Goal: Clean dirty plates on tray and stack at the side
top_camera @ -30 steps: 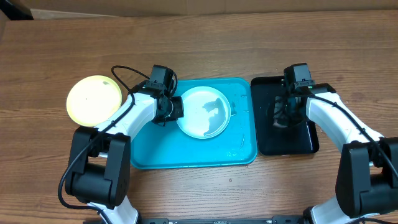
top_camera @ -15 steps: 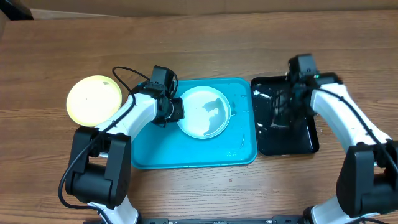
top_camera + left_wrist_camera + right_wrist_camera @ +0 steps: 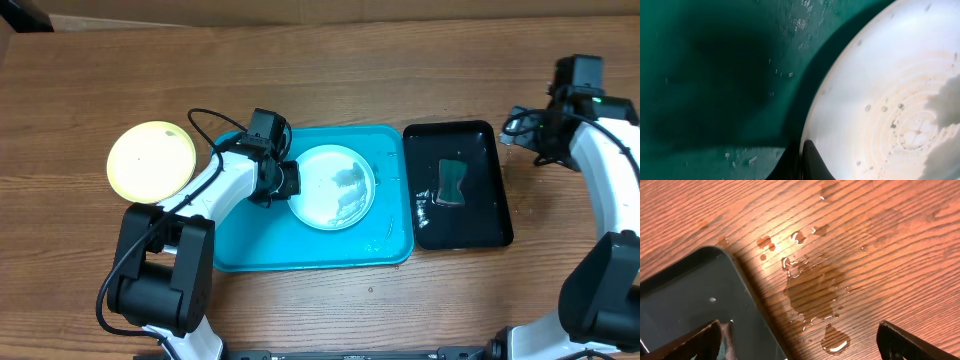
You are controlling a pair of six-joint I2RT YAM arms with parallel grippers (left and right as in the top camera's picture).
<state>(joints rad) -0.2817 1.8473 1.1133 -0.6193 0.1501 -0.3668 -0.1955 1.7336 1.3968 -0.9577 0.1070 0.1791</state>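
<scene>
A white plate with dark specks lies on the turquoise tray. My left gripper is shut on the plate's left rim. In the left wrist view the dark fingertips pinch the plate at its edge, over the tray. A pale yellow plate rests on the table left of the tray. My right gripper hangs open and holds nothing, over the wood right of the black tray. In its own view the right gripper spans wet wood.
A glossy black tray to the right of the turquoise one holds a green sponge and some water. A puddle lies on the wood beside the black tray. Droplets dot the turquoise tray's right side.
My right gripper has risen from the black tray, swung right and back, and opened, leaving the sponge lying there. The left gripper and white plate have shifted slightly right.
</scene>
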